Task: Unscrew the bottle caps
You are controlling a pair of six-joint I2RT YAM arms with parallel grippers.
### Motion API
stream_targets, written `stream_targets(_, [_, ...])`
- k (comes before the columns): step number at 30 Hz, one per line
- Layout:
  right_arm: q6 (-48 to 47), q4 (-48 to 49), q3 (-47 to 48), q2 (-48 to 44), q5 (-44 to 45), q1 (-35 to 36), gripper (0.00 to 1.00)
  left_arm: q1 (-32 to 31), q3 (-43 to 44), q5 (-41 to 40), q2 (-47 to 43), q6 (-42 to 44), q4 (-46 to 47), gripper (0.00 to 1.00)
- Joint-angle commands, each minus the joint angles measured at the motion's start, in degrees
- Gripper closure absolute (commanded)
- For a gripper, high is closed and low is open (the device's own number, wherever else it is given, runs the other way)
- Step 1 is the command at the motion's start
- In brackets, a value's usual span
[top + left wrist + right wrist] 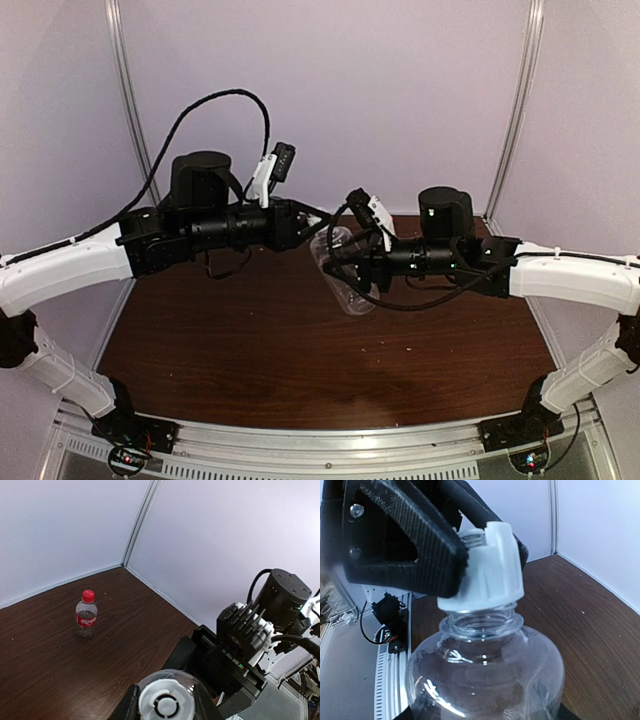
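Since the left jaws clamp the white cap [492, 565], crooked on the neck at mid-frame, and the right jaws grip the plain bottle [485, 680] below, letting go of the cap and gripping it again to unscrew it further seems best.

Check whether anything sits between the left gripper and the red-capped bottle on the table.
Nothing visible: only bare table lies between the left gripper and the red-capped bottle. The gripper is occupied, though, shut on the white cap of the plain bottle the right gripper holds.
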Motion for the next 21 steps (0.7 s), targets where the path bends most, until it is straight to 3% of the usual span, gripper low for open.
stream_targets(1, [1.26, 2.16, -0.70, -1.08, 10.06, 0.23, 0.54, -1.71, 2.41, -4.78, 2.34, -3.71, 0.50, 0.80])
stream_targets(8, [0.77, 1.58, -1.22, -1.19, 6.24, 0.22, 0.54, -1.71, 1.64, -3.74, 1.92, -3.11, 1.72, 0.69])
stream_targets(14, [-0.08, 1.67, -2.21, -2.72, 0.29, 0.02, 0.52, -1.71, 0.36, 0.49, 0.18, 1.85, 2.77, 0.40])
stream_targets(21, [-1.59, 0.79, -2.89, -4.98, -7.95, -0.20, 0.49, -1.52, -3.62, 2.53, -5.76, 8.80, 3.35, 0.18])
